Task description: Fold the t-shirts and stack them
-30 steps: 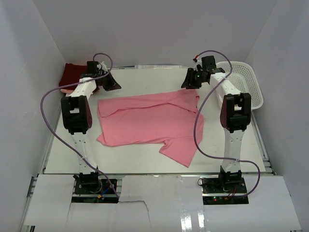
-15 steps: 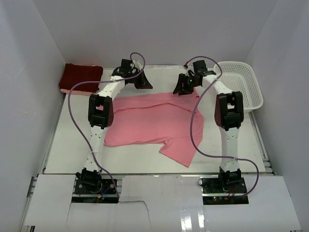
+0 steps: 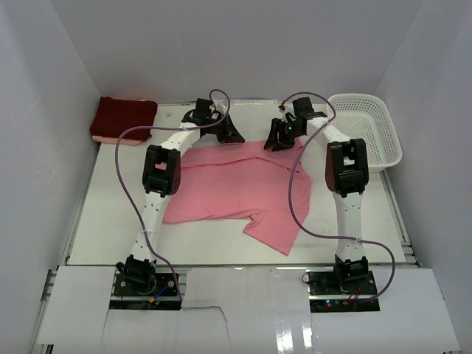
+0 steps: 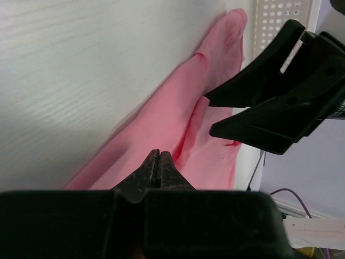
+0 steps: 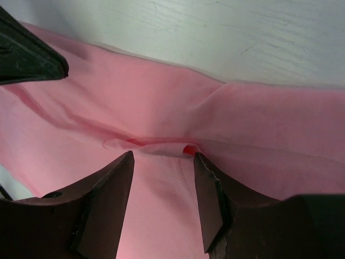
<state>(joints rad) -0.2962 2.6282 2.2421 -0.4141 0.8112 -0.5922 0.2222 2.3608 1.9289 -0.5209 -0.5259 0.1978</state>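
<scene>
- salmon pink t-shirt (image 3: 236, 188): lies spread and rumpled across the middle of the worktop (image 3: 110, 221). a flap of it reaches toward the near edge, and its far edge runs under the two grippers.
- dark maroon t-shirt (image 3: 124, 118): a folded rectangle in the far left corner of the worktop, well apart from the pink one and from both grippers.
- left gripper (image 3: 233, 136): sits at the far edge of the salmon pink t-shirt, left of centre. in the left wrist view its fingers (image 4: 145, 172) are pressed together with the tips low over pink cloth. whether any cloth is pinched between them cannot be told.
- right gripper (image 3: 276, 141): sits at the same far edge, near the left gripper and facing it. in the right wrist view its fingers (image 5: 108, 199) stand apart, either side of a small raised fold of pink cloth with a red mark at one end, and are not closed on it.
- white mesh basket (image 3: 366, 129): far right corner of the worktop, beside the right arm and apart from both shirts. its wall shows at the top of the left wrist view, behind the right gripper.
- purple cables (image 3: 122, 177): one loops off each arm. the right one hangs over the right side of the salmon pink t-shirt.
- in the way: seen from above, the right arm covers part of the pink shirt's right edge and the left arm crosses its left corner.
- white walls (image 3: 221, 44): enclose the worktop on three sides.
</scene>
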